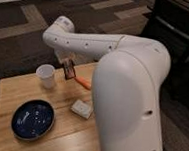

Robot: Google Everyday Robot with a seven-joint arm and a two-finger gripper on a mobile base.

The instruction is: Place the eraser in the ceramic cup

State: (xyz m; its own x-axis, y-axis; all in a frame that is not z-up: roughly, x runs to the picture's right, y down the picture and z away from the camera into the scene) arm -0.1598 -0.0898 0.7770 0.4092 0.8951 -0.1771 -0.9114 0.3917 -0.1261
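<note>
The robot's white arm (121,92) filled the right of the frame and reached across to the upper left, over the wooden counter (11,89). At the counter's lower left sat the dark blue plate (32,119). Above it in the frame, near the counter's far edge, stood the white ceramic cup (46,75), upright with its mouth open. The white pad (81,108) lay near the centre, with the small orange carrot-like piece (84,82) just above it. The risk from here, by my judgement, lay in the cup's small mouth. A release made off-centre could drop the block on the rim and send it onto the counter, and a low sideways approach could tip the light cup. The claw (67,65) hung just right of the cup and slightly higher in the frame. It was clenched on the eraser (69,71), which jutted down from it at a tilt, clear of the counter and near the cup without touching it.
</note>
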